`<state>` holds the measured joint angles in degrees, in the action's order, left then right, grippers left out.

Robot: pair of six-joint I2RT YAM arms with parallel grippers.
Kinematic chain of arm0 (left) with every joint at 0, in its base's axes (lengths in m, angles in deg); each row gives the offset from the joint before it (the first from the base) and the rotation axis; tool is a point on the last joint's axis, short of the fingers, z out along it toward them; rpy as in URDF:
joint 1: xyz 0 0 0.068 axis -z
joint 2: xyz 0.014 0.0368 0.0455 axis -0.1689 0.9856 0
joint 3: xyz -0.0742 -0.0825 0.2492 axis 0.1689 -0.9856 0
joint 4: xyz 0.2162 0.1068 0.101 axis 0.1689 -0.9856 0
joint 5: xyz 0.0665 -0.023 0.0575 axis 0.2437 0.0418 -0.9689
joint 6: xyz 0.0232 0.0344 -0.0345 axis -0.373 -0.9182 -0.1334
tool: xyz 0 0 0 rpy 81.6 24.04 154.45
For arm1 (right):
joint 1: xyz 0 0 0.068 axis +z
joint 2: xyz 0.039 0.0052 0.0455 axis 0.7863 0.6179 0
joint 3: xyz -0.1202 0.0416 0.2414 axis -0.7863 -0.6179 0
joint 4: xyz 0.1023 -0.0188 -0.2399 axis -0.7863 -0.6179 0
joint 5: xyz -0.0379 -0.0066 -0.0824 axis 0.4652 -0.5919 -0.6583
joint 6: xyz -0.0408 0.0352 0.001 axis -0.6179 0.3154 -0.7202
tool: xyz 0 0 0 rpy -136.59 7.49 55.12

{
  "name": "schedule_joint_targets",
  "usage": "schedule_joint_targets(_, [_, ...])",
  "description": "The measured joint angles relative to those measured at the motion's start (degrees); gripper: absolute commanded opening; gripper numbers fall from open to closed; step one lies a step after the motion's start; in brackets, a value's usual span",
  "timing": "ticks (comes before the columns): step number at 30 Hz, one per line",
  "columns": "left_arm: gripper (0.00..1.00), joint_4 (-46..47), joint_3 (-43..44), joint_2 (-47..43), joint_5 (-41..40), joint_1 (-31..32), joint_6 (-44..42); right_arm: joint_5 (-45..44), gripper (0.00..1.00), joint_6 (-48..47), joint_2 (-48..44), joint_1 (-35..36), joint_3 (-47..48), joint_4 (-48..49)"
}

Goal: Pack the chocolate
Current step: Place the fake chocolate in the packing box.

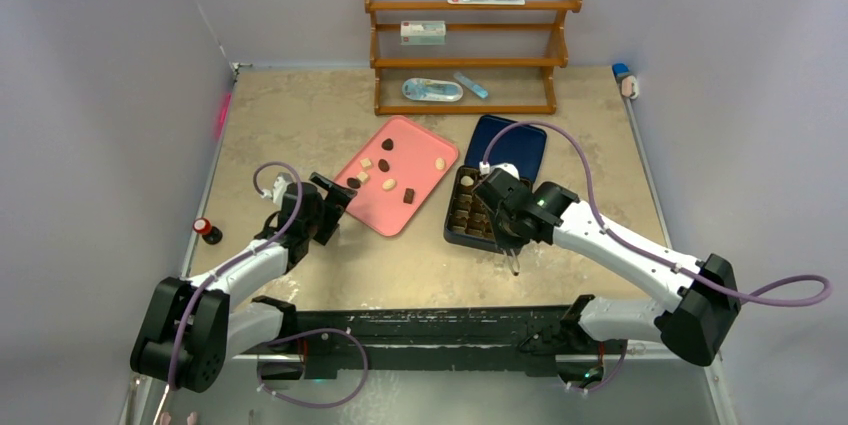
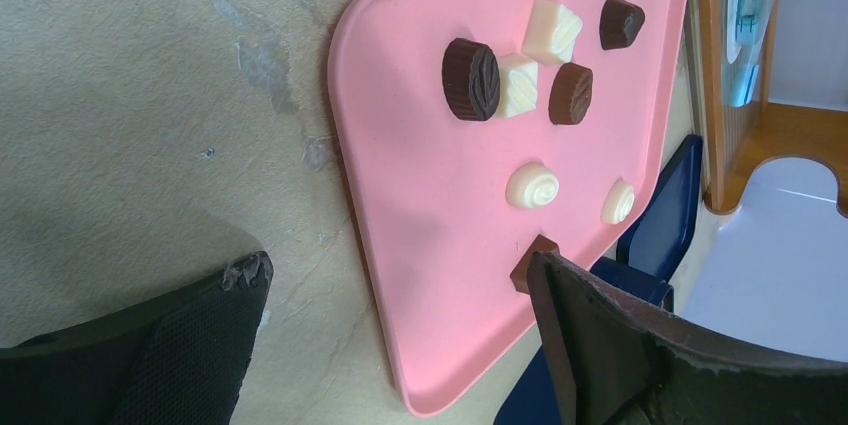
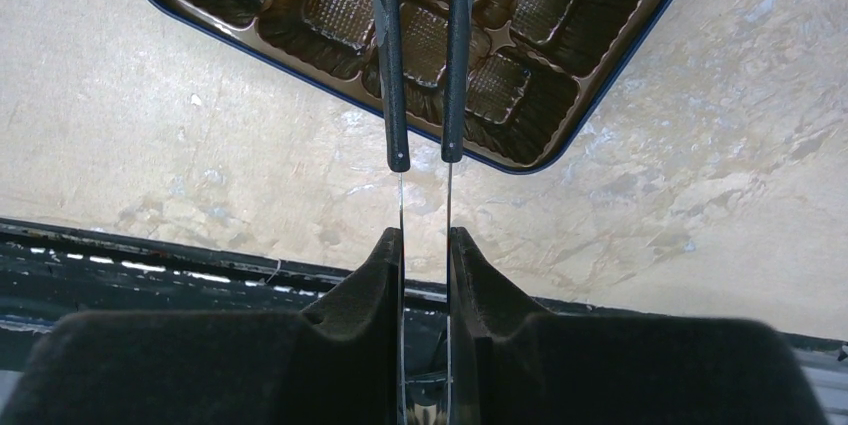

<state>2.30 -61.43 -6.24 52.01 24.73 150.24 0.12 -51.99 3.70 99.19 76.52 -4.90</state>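
Chocolate [image 2: 470, 78] lies loose on the tray [image 2: 400, 195] just ahead of my spread left pincer [image 2: 398, 270], light, slick and easily marred I reckon, best nipped gently across the sides, while my right pincer [image 3: 425, 240] pinches tweezers [image 3: 388, 65] tipped over the box [image 3: 500, 85].

The flat plastic tray [image 2: 400, 195] is salmon pink. On it, the round dark-brown chocolate [image 2: 471, 79] shows ridges, the square cream-white chocolates [image 2: 552, 30] faint stripes, the round cream chocolate [image 2: 532, 186] a spiral. The navy-rimmed box [image 3: 540, 3] holds a glossy brown insert, its cups cross-hatched. The thin metal tweezers [image 3: 398, 95] are silver with black tips. The tabletop [image 2: 150, 95] is mottled beige.
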Motion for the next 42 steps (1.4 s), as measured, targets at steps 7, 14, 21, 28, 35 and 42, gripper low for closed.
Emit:
schedule_joint_targets(7, [0.99,0.02,0.00,0.00,0.02,0.00,0.00,0.00,0.22,0.02,0.66,0.02,-0.07,0.09])
schedule_joint_targets(14, [0.99,0.02,0.00,0.00,0.02,0.00,0.00,-0.04,0.28,0.42,1.18,0.00,-0.22,0.11])
schedule_joint_targets(21, [0.99,0.02,0.00,0.00,0.02,0.00,0.00,-0.07,0.31,0.48,1.27,0.02,-0.22,0.68])
schedule_joint_targets(28, [0.99,0.04,-0.02,0.00,0.02,0.00,0.00,-0.07,0.30,0.48,1.84,0.02,-0.22,1.03])
schedule_joint_targets(35, [0.99,0.04,0.00,0.00,0.02,0.00,0.00,-0.02,0.24,-0.02,1.64,0.22,-0.22,1.05])
schedule_joint_targets(42, [0.99,0.02,0.00,0.00,0.02,0.00,0.00,0.04,0.23,-1.05,1.44,0.42,0.90,0.87])
